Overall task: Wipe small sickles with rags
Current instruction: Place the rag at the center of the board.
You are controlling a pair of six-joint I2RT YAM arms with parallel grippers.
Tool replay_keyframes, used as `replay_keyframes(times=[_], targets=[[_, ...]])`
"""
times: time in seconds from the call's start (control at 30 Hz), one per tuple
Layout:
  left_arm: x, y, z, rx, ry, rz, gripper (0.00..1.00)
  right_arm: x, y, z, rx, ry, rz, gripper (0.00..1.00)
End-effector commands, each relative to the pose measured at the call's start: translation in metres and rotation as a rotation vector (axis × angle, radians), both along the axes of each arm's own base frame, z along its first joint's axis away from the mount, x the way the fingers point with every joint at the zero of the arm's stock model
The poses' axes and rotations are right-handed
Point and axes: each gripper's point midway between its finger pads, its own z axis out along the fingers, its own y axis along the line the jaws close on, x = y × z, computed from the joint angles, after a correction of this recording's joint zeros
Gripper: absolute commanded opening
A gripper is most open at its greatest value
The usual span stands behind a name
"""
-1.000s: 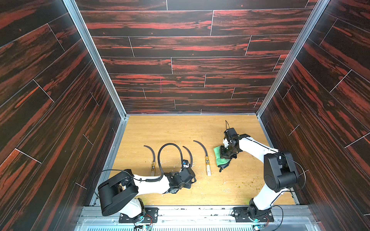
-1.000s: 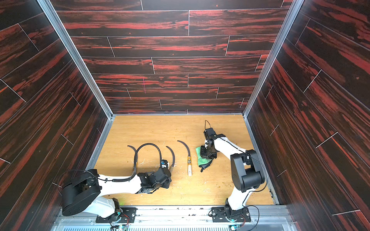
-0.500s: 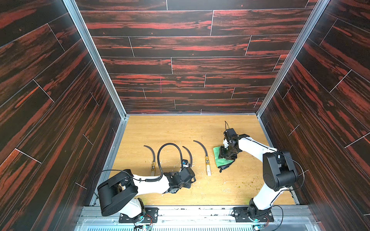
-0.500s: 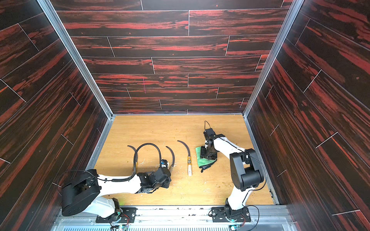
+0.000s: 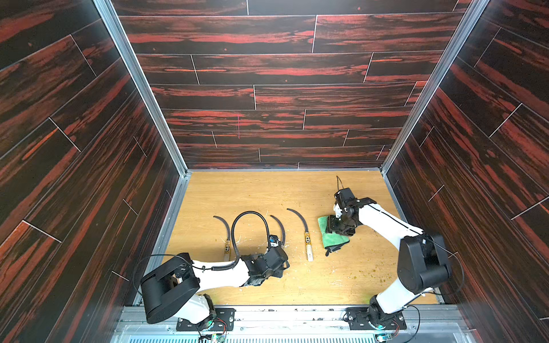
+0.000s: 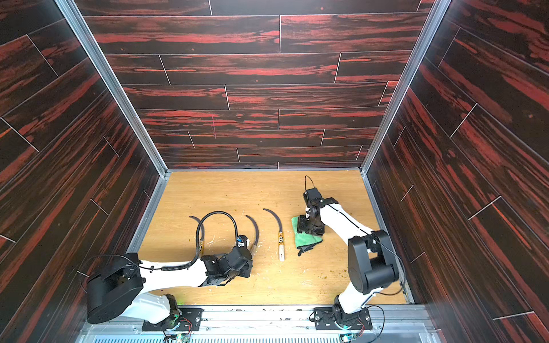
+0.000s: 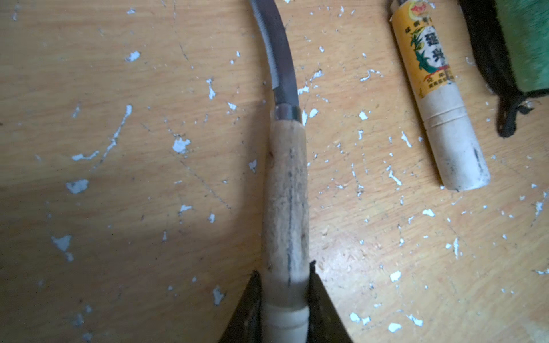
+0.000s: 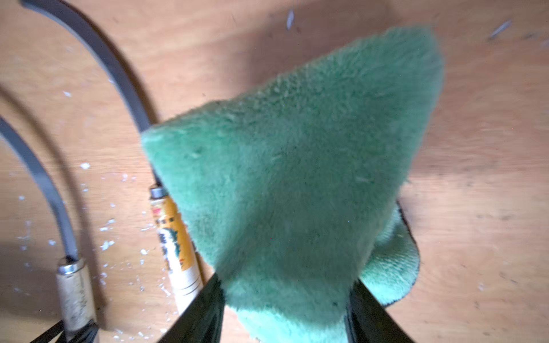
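1. The left gripper [image 7: 285,279] is low over the wooden table [image 5: 267,190]. Its jaws are clamped on the end of the plain pale handle of the middle sickle [image 5: 281,228].
2. This sickle is held just above the table, and its dark curved blade points towards the back wall.
3. The left sickle [image 5: 226,234] lies on the table near the middle one, close to the black cable loop [image 5: 249,212] of the left arm. No gripper touches it.
4. The right sickle [image 5: 307,240] lies between the middle sickle and the green rag [image 5: 334,241]. Its handle carries a yellow label band, and nothing holds it.
5. The rag lies on the table just beside the right sickle, with its black cord [image 5: 329,251] at the end nearer to the robot.
6. The right gripper [image 8: 286,285] is low over the rag. In the right wrist view its jaws stand apart, and a fluffy fold of the rag fills the gap between them. Whether they press the rag, I cannot tell.
7. Small white flecks [image 7: 181,145] are scattered on the table around the sickle handles.
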Motion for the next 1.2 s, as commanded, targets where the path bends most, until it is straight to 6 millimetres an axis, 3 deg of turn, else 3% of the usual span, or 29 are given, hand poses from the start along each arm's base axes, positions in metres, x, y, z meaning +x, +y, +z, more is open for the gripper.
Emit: replay_keyframes(times=[0.0,0.17,0.3,0.4,0.67,0.87,0.97,1.17], targets=[[0.006,0.003,0.010,-0.009,-0.038,0.009,0.16,-0.006,-0.004,0.016,-0.020,-0.015,-0.006,0.63],[0.008,0.004,0.014,-0.015,-0.045,0.011,0.16,-0.011,-0.005,0.007,-0.027,0.007,-0.002,0.63],[0.007,0.003,0.014,-0.018,-0.044,0.009,0.16,-0.015,-0.019,-0.002,-0.148,0.037,-0.016,0.62],[0.008,0.005,0.015,-0.015,-0.044,0.015,0.16,-0.020,-0.012,0.015,-0.190,-0.020,0.007,0.63],[0.010,0.007,0.017,-0.017,-0.049,0.025,0.16,-0.021,-0.003,0.060,-0.107,-0.187,-0.041,0.63],[0.011,0.007,0.017,-0.020,-0.050,0.024,0.16,-0.025,-0.012,0.028,-0.240,-0.096,-0.041,0.63],[0.010,0.010,0.018,-0.029,-0.053,0.035,0.16,-0.025,0.003,0.030,-0.203,-0.124,-0.014,0.63],[0.011,0.011,0.036,-0.081,-0.091,0.039,0.16,-0.024,0.070,0.055,0.172,-0.196,0.126,0.63]])
